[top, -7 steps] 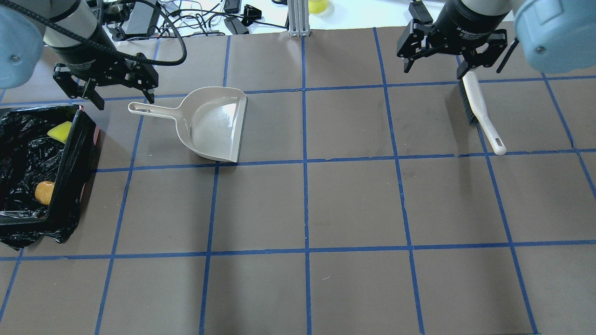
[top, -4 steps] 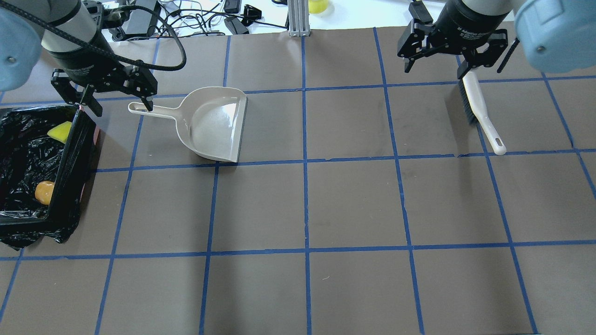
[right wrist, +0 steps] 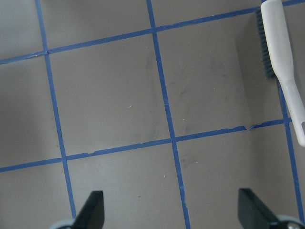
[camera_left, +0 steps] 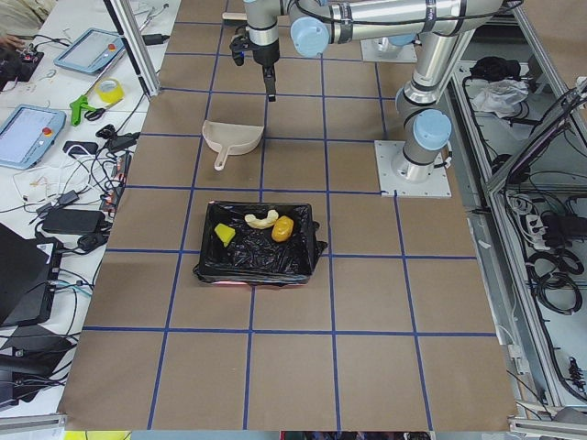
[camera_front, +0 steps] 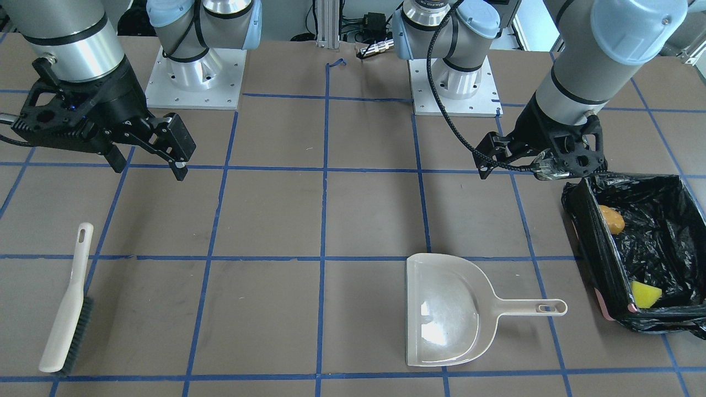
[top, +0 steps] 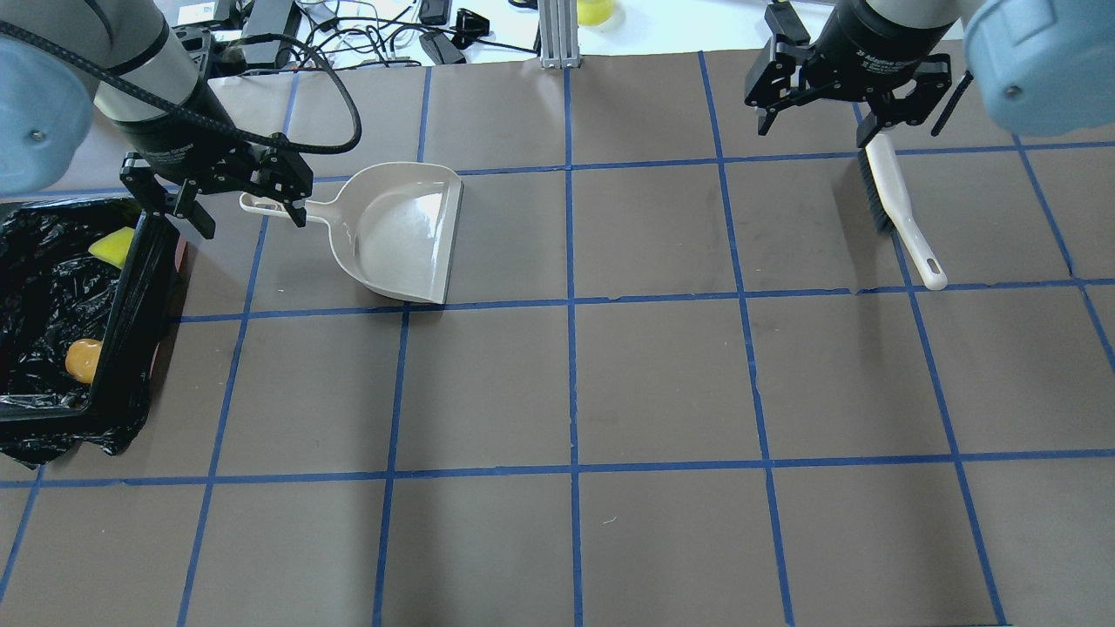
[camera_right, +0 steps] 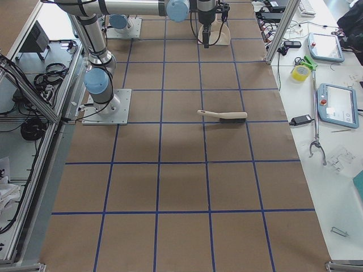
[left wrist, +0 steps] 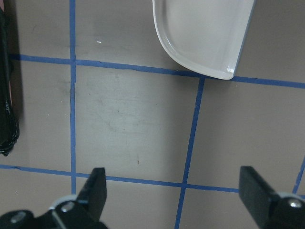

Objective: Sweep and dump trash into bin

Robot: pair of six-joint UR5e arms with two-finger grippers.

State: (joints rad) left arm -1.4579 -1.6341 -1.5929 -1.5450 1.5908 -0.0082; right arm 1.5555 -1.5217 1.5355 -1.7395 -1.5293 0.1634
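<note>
The bin [top: 131, 287], lined with a black bag, stands at the table's left edge. In it lie the bread roll [top: 83, 360] and the yellow-green wedge [top: 113, 246]. The exterior left view also shows the croissant piece [camera_left: 261, 219] inside. The front view shows the bin [camera_front: 584, 237], roll [camera_front: 612, 219] and wedge [camera_front: 645, 294]. My left gripper [top: 253, 222] is open and empty, raised above the table between the bin's far corner and the dustpan handle. It also shows in the front view [camera_front: 543, 171]. My right gripper [top: 814, 132] is open and empty, raised beside the brush head.
The beige dustpan [top: 401, 231] lies empty on the table, handle pointing toward the bin; its lip shows in the left wrist view [left wrist: 200, 33]. The white brush [top: 893, 205] lies flat at the far right, also in the right wrist view [right wrist: 281, 57]. Cables lie beyond the far edge.
My left gripper has moved a little right and toward the near side, from beside the bin's far corner to over the dustpan handle's end. The right gripper, dustpan and brush have not moved.
</note>
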